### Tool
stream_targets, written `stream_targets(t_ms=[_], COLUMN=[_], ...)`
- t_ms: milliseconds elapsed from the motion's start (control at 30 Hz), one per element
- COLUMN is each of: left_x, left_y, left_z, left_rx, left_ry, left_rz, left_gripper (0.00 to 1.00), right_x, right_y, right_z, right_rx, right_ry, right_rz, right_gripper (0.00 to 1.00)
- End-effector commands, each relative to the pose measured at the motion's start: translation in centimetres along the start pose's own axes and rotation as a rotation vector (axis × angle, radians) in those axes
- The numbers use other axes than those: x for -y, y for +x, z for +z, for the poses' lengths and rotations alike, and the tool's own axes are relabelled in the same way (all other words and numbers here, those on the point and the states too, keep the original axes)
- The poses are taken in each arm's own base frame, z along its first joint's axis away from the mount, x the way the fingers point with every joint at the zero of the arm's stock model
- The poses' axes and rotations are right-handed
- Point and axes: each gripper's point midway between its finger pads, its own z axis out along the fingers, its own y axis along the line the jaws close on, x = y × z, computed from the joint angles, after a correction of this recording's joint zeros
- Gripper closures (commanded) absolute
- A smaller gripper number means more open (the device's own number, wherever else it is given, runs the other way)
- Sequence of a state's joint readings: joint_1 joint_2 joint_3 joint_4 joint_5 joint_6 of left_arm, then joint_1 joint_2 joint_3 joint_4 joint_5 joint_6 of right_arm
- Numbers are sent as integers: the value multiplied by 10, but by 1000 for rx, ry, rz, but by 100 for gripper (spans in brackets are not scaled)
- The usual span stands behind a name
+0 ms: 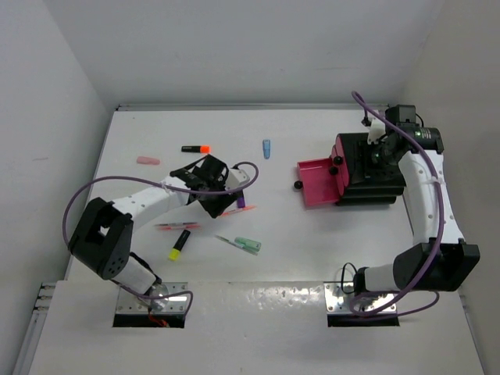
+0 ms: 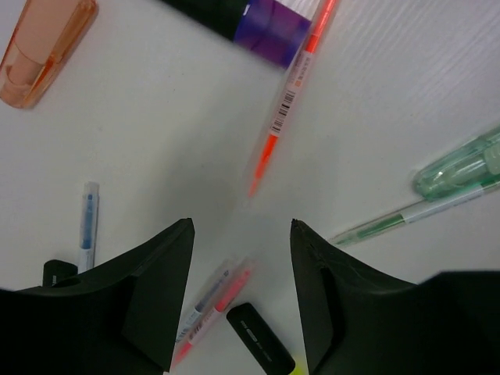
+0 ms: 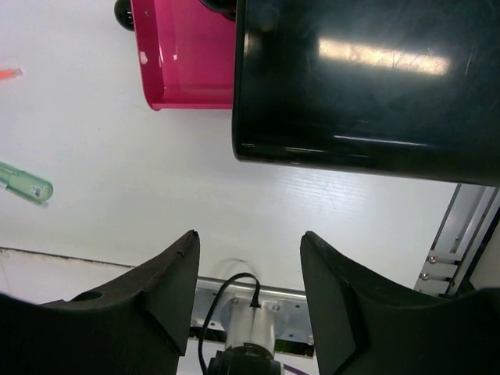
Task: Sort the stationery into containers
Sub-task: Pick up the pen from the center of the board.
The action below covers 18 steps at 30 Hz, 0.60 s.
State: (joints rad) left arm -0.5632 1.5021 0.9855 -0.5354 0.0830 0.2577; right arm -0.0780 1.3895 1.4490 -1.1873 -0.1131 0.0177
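**Left arm.** The left gripper (image 2: pixel 242 226) hangs over the table (image 1: pixel 312 258) with its fingers (image 2: pixel 160 266) set wide apart. They hold nothing.
- Just ahead of the gap lies an orange pen (image 2: pixel 285 109), pointing toward it.
- The pen's far end lies beside a purple-tipped highlighter (image 2: pixel 266 19).
- Beneath the gap, near the finger bases, lie two thin pens (image 2: pixel 211 308) side by side and a yellow-tipped highlighter (image 2: pixel 258 336).
- A blue-and-white pen (image 2: pixel 88 226) lies outside one finger.
- A mint pen (image 2: pixel 461 168) and a thin green pen (image 2: pixel 406 215) lie outside the other finger.
- A peach stubby piece (image 2: pixel 43 47) lies farther off, at the corner of the wrist view.

In the top view, three more items lie well apart from this cluster, toward the far wall: an orange-tipped highlighter (image 1: pixel 195 148), a pink stubby piece (image 1: pixel 148 161) and a blue stubby piece (image 1: pixel 266 148).

**Right arm.** The right gripper (image 3: pixel 248 234) is likewise spread open and has hold of nothing. In the top view it hangs above the black box (image 1: pixel 371 180) on the right half of the table. A magenta drawer (image 1: pixel 316 181) is pulled out of the box toward the stationery, with a round black knob (image 1: pixel 298 185) at its front. More drawer fronts sit stacked in the box above it. A purple cable (image 1: pixel 426 168) runs along the right arm.
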Motion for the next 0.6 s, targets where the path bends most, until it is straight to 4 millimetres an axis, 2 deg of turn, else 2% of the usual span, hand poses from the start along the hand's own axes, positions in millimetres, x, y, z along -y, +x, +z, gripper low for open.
stream_targets(t_ms=[0,133,367,567], left_x=[-11,-7,14,20], left_y=[-9,-13,-14,-20], left_z=[4,16,39,55], left_rx=[23,19,7,11], left_ry=[-73,-65,-23,-24], left_rz=[15,16,52,57], left_gripper=[42,42,42,43], right_x=[-2,-2,3,5], right_y=[0,5,14,16], right_z=[-8,-9,-7,-8], right_rx=[38,34,17,15], right_ry=[-8,-3,11,14], right_rz=[-13,-10,-34,-26], right_gripper=[46,45,45,45])
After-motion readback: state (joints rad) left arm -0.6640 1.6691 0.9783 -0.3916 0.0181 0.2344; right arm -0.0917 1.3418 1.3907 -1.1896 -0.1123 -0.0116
